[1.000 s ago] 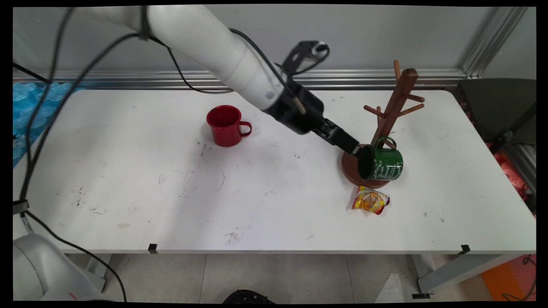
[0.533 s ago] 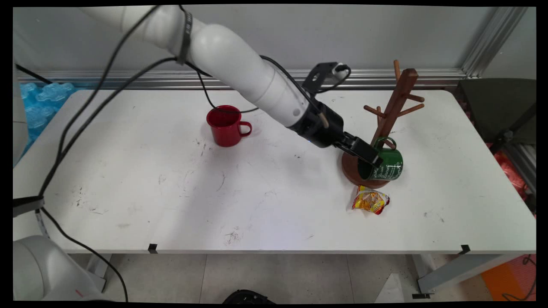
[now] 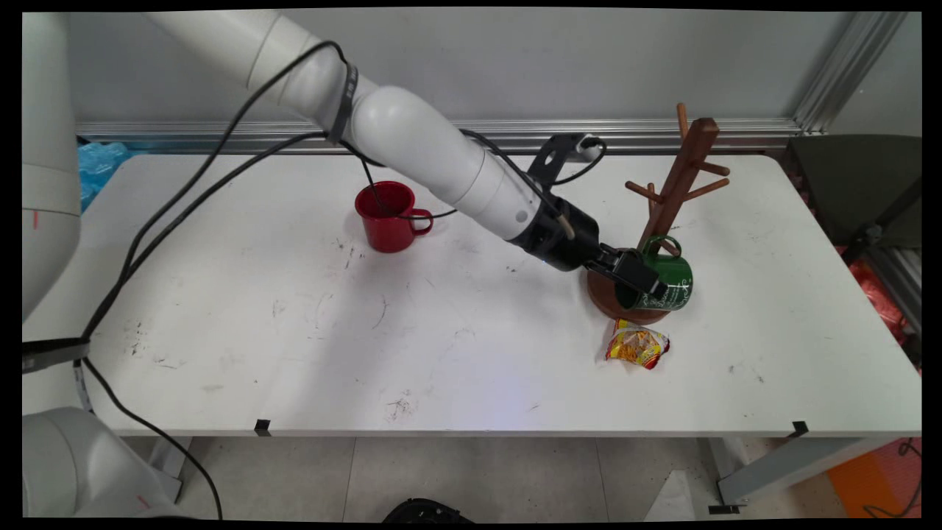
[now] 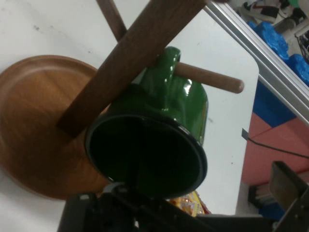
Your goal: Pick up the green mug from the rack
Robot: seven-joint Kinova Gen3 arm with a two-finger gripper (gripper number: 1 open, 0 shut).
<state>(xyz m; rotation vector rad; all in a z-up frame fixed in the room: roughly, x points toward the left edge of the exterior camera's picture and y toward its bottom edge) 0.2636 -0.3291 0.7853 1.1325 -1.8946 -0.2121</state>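
Nearest the camera, a yellow-and-red snack packet (image 3: 637, 346) lies flat on the white table (image 3: 294, 353), just in front of the mug tree's round base (image 3: 602, 294).

Behind the packet, the gripper (image 3: 639, 276) sits low over that base, directly at the open mouth of the green mug (image 3: 671, 283). In the hand view the fingers stand well apart on either side of the frame and clamp nothing. Whether a finger touches the rim cannot be determined.

The green mug lies on its side, mouth toward the gripper. Its handle is looped over the lowest peg of the leaning wooden post (image 3: 681, 173), and its body hangs over the base.

Change over the last second: the arm has advanced to the right and lowered. The gripper, previously at the left edge of the rim, now overlaps the mug's mouth. The green mug, the mug tree and the packet have not shifted, so the approach has not disturbed the mug.

Farther back and well to the left, a red mug (image 3: 386, 217) stands upright, with a black cable (image 3: 221, 147) hanging near it.
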